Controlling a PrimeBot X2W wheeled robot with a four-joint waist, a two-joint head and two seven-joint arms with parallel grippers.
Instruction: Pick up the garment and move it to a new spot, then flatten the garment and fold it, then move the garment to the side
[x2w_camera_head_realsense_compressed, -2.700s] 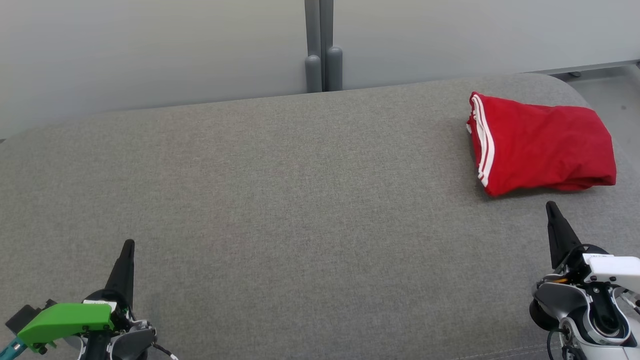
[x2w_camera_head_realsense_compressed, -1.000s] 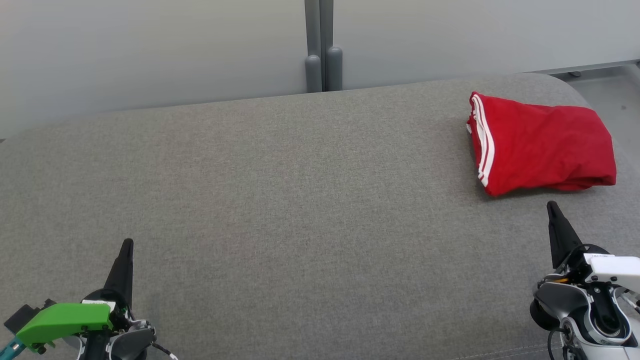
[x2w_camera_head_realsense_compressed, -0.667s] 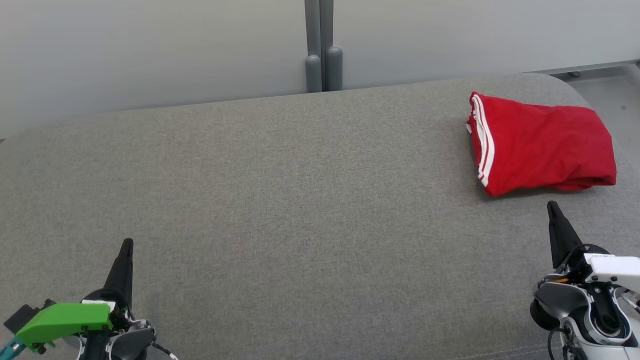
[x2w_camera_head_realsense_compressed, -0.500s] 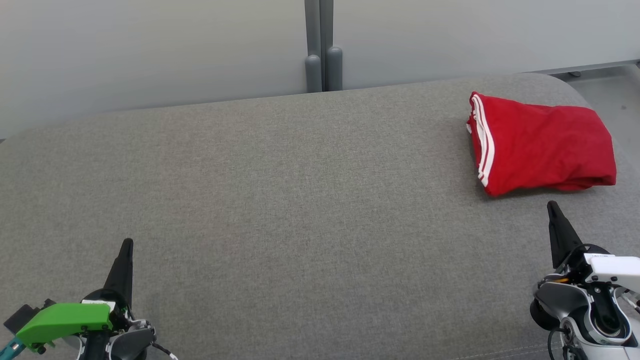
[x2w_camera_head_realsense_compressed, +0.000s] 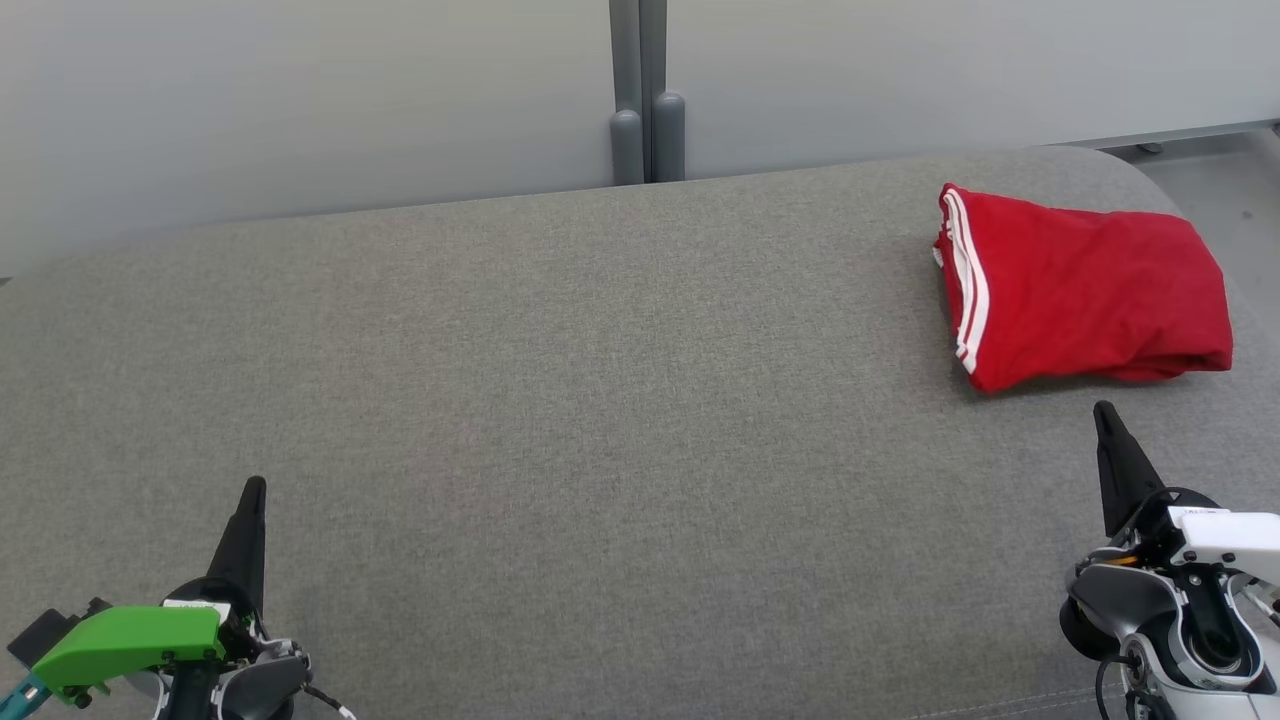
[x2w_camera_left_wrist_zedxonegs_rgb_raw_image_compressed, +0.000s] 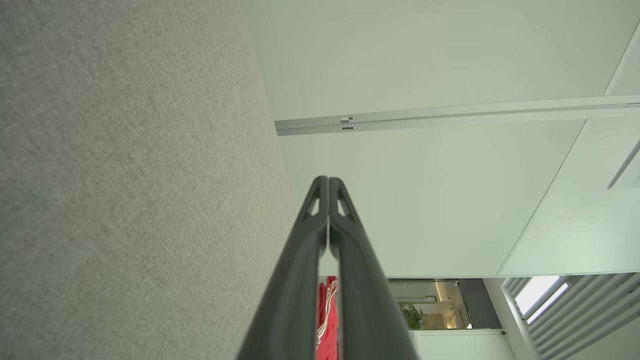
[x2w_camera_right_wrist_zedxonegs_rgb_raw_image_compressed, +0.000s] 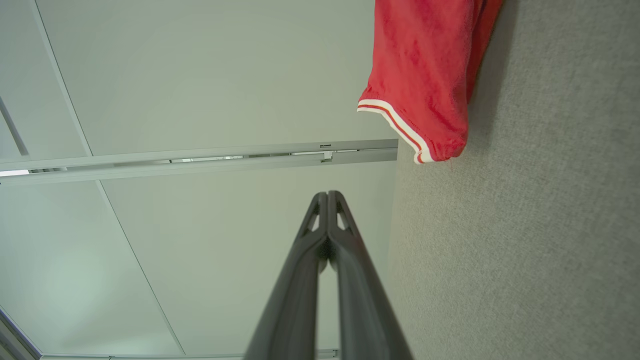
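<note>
**Red garment folded at the upper right, both grippers empty**

At the lower left of the head view the left gripper (x2w_camera_head_realsense_compressed: 255, 490) has its two dark fingers pressed together on nothing. The right gripper (x2w_camera_head_realsense_compressed: 1104, 415) at the lower right is the same, closed and empty, its tip just short of the garment's near edge and not touching it. Both wrist views confirm the fingers meeting along their length.

Between them the grey cloth-covered desk (x2w_camera_head_realsense_compressed: 600, 400) runs bare across the middle. Farther back, at the upper right near the rounded corner, the red garment (x2w_camera_head_realsense_compressed: 1085, 290) lies as a compact folded bundle, its white-striped edge facing left.

Behind it stand a pale wall (x2w_camera_head_realsense_compressed: 300, 100) and a grey post (x2w_camera_head_realsense_compressed: 645, 90).

Judging from this, the folding and the move to the side look done, with little or nothing left.
</note>
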